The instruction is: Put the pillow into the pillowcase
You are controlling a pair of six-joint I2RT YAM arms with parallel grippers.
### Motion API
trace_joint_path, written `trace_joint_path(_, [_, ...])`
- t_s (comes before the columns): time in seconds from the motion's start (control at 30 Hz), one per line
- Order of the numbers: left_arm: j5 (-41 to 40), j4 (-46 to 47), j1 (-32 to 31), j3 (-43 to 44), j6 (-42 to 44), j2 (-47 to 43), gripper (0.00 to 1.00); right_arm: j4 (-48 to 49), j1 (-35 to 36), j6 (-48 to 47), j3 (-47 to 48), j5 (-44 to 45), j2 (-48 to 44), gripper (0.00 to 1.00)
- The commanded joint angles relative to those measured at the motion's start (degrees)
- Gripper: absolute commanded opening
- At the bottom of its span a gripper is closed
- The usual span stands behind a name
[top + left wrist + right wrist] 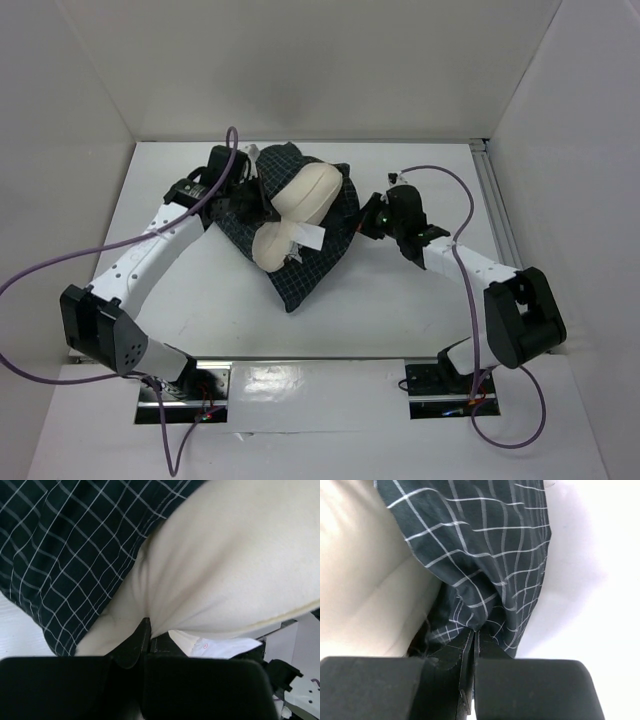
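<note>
The surface [400, 310] carries the pillowcase [297, 280], crumpled at centre and running from about 11 to 5 o'clock. The pillow [310, 192] sits bunched on it, mostly exposed. Step in hand: insertion, judged early. The right claw [474, 639], at 3 o'clock of the bundle, is clamped on a pillowcase edge. The left claw [145, 639], at 10 o'clock, is closed against a pillow crease; a pinch cannot be confirmed. The next move probably calls for drawing the held fabric over the pillow.

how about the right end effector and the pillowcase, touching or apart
Touching. The right wrist view shows the right end effector pinching a fold of the pillowcase, the fabric running into its closed jaws.
</note>
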Motion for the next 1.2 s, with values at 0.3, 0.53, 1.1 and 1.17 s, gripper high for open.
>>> trace_joint_path(0.3, [-19.5, -3.7, -1.6, 6.1, -4.6, 8.7, 0.0, -5.0, 0.9, -1.1, 0.3, -3.2, -8.9, 0.0])
trace_joint_path(0.53, [-29.8, -13.7, -8.0, 11.7, -9.9, 9.5, 0.0, -4.6, 2.0, -1.8, 0.2, -3.1, -8.9, 0.0])
trace_joint_path(1.1, [-43.6, -35.2, -32.2, 30.6, -23.4, 22.6, 0.0, -2.4, 4.1, -3.3, 17.1, -13.5, 6.6, 0.0])
trace_joint_path(1.17, [-42.9, -30.8, -29.7, 28.3, -20.1, 22.1, 0.0, -1.0, 3.6, -2.8, 13.2, -12.2, 6.0, 0.0])
